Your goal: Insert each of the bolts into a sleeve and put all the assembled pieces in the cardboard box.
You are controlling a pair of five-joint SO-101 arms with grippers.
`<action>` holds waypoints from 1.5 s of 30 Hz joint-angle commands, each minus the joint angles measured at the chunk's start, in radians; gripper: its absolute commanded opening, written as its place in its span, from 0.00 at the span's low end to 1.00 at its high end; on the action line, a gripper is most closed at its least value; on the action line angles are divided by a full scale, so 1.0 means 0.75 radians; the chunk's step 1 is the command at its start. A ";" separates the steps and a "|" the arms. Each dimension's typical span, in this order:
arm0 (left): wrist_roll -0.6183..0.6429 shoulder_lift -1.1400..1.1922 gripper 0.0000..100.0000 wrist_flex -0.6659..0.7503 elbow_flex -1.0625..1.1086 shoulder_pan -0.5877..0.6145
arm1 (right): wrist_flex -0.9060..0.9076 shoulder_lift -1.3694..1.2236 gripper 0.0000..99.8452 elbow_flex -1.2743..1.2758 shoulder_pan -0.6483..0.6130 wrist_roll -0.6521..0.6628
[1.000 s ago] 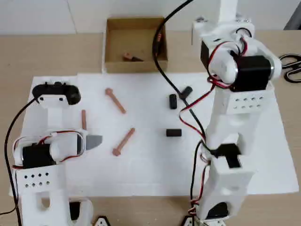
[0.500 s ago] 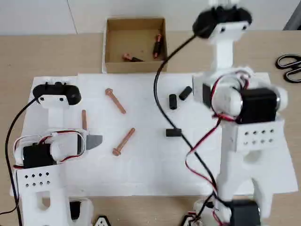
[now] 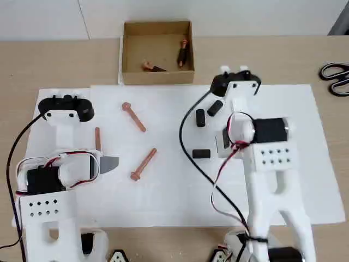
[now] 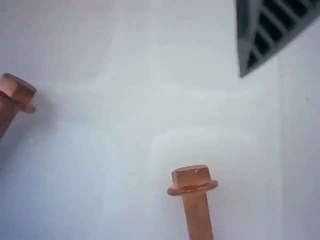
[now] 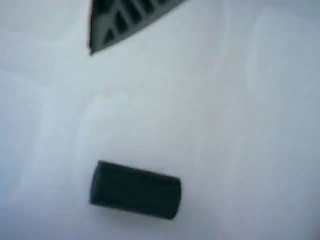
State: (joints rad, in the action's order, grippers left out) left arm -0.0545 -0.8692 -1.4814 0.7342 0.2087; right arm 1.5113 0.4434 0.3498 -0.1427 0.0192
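Down onto the worktop (image 3: pixel 32 60) we go, and the cardboard box (image 3: pixel 126 54) sits at the far edge, just beyond the white sheet (image 3: pixel 294 180). Two finished pieces lie in it. The first assembled piece (image 3: pixel 182 52) is by the right wall, its long axis running roughly front to back. The second assembled piece (image 3: pixel 151 67) lies crosswise along the near wall, copper end to the left and black end to the right.

Three bolts lie loose on the sheet. The far bolt (image 3: pixel 133 117) lies on a diagonal, head to the far left and shank pointing near right. The near bolt (image 3: pixel 143 165) slants the other way, head at the near left. The side bolt (image 3: pixel 97 138) runs front to back, tight beside the left arm, its near end hidden by it.

Now the sleeves. The first sleeve (image 3: pixel 200 117) lies front to back, with the tilted sleeve (image 3: pixel 215 107) on a diagonal just beside it. The crosswise sleeve (image 3: pixel 201 154) lies left to right, nearer the arms.

The left claw (image 3: pixel 109 164) hangs over the sheet between the side bolt and the near bolt, and I cannot tell whether it is spread or pressed together. The right claw (image 3: pixel 222 141) sits just right of the crosswise sleeve, and I cannot tell there either. Scissors (image 3: pixel 335 76) rest at the worktop's far right.
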 commanded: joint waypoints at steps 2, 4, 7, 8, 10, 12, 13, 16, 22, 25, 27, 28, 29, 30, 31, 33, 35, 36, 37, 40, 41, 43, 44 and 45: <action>0.002 -0.016 0.34 -0.002 -0.052 0.004 | -0.199 -0.109 0.28 0.047 0.081 0.113; 0.002 -0.016 0.34 -0.002 -0.052 0.006 | -0.277 -0.191 0.28 0.047 0.075 0.131; 0.004 -0.016 0.34 -0.002 -0.052 0.008 | -0.394 -0.318 0.27 0.041 0.003 0.188; 0.004 -0.016 0.34 -0.002 -0.052 0.008 | -0.437 -0.359 0.27 0.039 -0.028 0.225; 0.004 -0.016 0.34 -0.002 -0.050 0.008 | -0.480 -0.425 0.27 0.035 -0.081 0.307; 0.004 -0.016 0.34 -0.002 -0.050 0.008 | -0.443 -0.467 0.27 0.016 -0.138 0.417; 0.004 -0.016 0.34 -0.002 -0.050 0.008 | -0.396 -0.482 0.28 0.002 -0.165 0.485; 0.004 -0.018 0.34 0.025 -0.017 0.008 | -0.277 -0.500 0.28 -0.033 -0.220 0.669; 0.004 -0.018 0.34 0.051 0.021 0.008 | -0.101 -0.484 0.28 -0.110 -0.234 0.919; 0.004 -0.018 0.34 0.051 0.021 0.008 | -0.064 -0.490 0.28 -0.123 -0.234 1.027; 0.004 -0.018 0.34 0.051 0.021 0.008 | -0.069 -0.494 0.28 -0.123 -0.234 1.084; 0.004 -0.018 0.34 0.051 0.021 0.008 | -0.075 -0.494 0.28 -0.123 -0.234 1.103; 0.004 -0.018 0.34 0.051 0.021 0.008 | -0.079 -0.494 0.28 -0.123 -0.234 1.119; 0.004 -0.018 0.34 0.051 0.021 0.008 | -0.081 -0.494 0.28 -0.123 -0.236 1.133; 0.004 -0.018 0.34 0.051 0.021 0.008 | -0.093 -0.496 0.28 -0.123 -0.244 1.144; 0.004 -0.018 0.34 0.051 0.021 0.008 | -0.118 -0.500 0.28 -0.121 -0.255 1.146; 0.004 -0.018 0.34 0.051 0.021 0.008 | -0.140 -0.529 0.28 -0.123 -0.269 1.146; 0.004 -0.018 0.34 0.051 0.021 0.008 | -0.150 -0.549 0.28 -0.123 -0.277 1.146; 0.004 -0.018 0.34 0.051 0.019 0.008 | -0.157 -0.570 0.28 -0.123 -0.285 1.146; 0.004 -0.018 0.34 0.051 0.019 0.008 | -0.167 -0.637 0.28 -0.125 -0.306 1.146; 0.004 -0.018 0.34 0.051 0.019 0.008 | -0.183 -0.656 0.28 -0.125 -0.306 1.146; 0.004 -0.018 0.34 0.051 0.019 0.008 | -0.218 -0.684 0.28 -0.125 -0.300 1.146; 0.004 -0.018 0.34 0.051 0.019 0.008 | -0.234 -0.699 0.28 -0.125 -0.298 1.146; 0.004 -0.018 0.34 0.051 0.019 0.008 | -0.244 -0.709 0.28 -0.125 -0.298 1.146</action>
State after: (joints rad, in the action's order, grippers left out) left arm -0.0545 -0.8707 -1.4691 0.7541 0.2087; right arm 1.3533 -0.0844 0.3023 -0.3621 0.8692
